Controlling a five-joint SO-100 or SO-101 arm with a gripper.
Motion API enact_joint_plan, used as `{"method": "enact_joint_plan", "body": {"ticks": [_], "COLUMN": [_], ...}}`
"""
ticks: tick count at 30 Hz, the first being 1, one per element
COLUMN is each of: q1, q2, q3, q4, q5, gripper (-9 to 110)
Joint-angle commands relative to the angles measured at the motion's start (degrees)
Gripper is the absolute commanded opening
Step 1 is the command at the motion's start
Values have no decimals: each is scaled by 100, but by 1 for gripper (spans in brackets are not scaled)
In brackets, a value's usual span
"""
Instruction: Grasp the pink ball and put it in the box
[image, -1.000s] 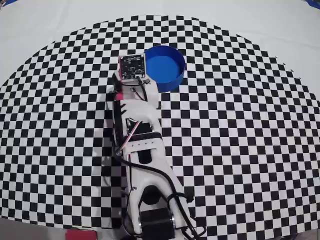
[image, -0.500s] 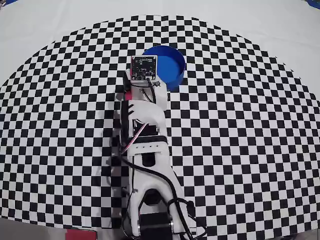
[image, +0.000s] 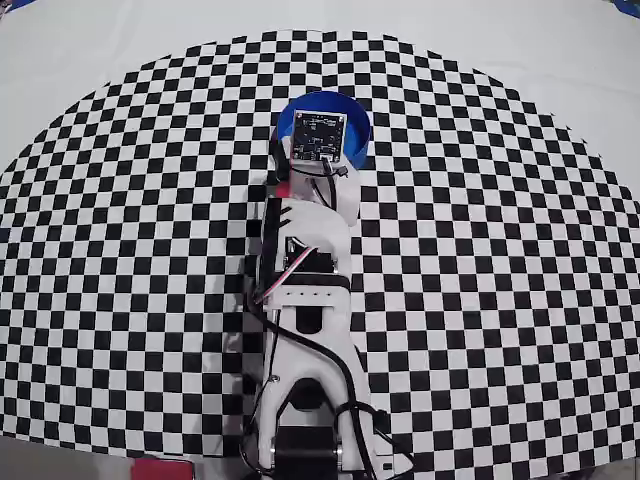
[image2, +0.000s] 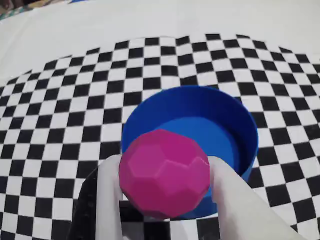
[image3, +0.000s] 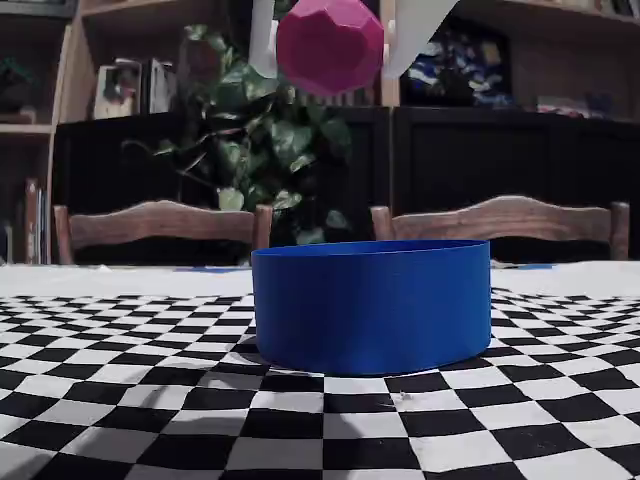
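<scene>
This looks like a room in a home, most likely a dining or living room. In the fixed view two wooden chair backs stand just behind the counter, which is covered with a black-and-white checkered cloth. Behind the chairs a leafy houseplant rises in front of dark cabinets, and wooden shelves at the left hold books and small items. The lighting is dim and domestic.
</scene>
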Motion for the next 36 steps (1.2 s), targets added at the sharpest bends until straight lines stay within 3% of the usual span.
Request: {"method": "enact_joint_plan", "body": {"ticks": [1,36], "q1": [149,325], "q2": [211,-26], "q3": [-26,-79], "q4": [-18,-9], "q5": [-53,-53], "gripper": [0,0]}}
